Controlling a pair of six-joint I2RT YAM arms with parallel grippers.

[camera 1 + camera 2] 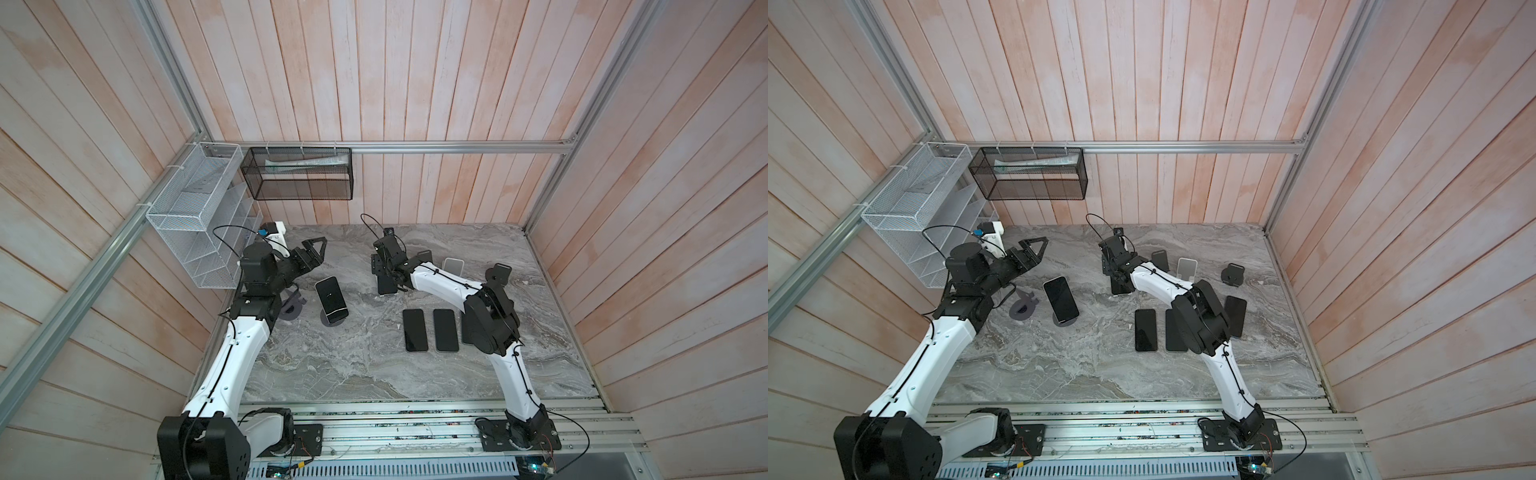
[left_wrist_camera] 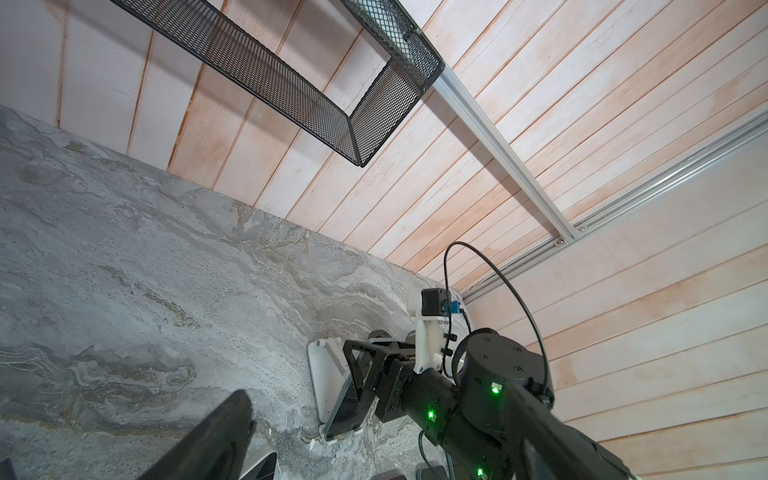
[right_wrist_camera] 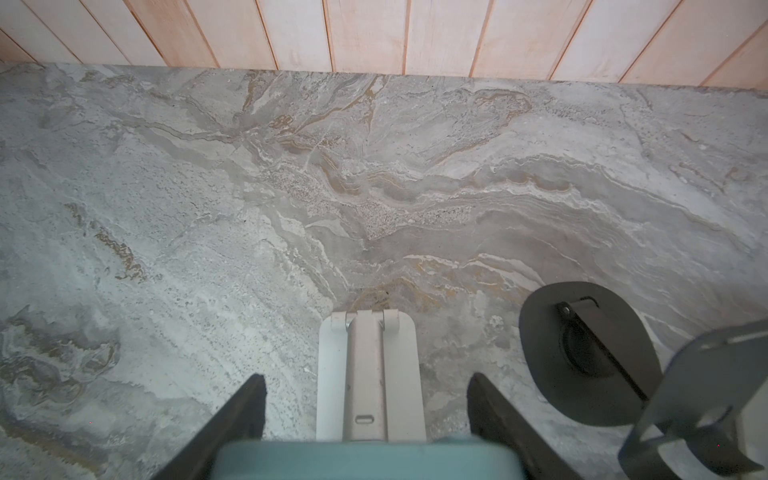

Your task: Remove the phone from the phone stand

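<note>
A dark phone [image 1: 385,287] leans on a white phone stand [image 3: 370,374] near the middle of the marble table [image 1: 353,365]. My right gripper [image 3: 365,376] points down over it, open. One finger stands on each side of the phone's teal top edge [image 3: 365,457]; I cannot tell whether the pads touch it. The left wrist view shows this phone [image 2: 345,403] on that stand [image 2: 326,374] between those fingers. A second phone [image 1: 330,297] rests on a grey stand [image 1: 332,322] further left. My left gripper [image 1: 318,249] hangs open and empty above the table's back left.
Two phones [image 1: 415,330] [image 1: 445,330] lie flat in front of the right arm, with a third [image 1: 1235,316] beside them. Empty stands stand around: grey [image 1: 291,309], silver [image 1: 453,266], black [image 1: 498,274]. A white rack [image 1: 195,216] and a black basket [image 1: 299,174] hang at the back left.
</note>
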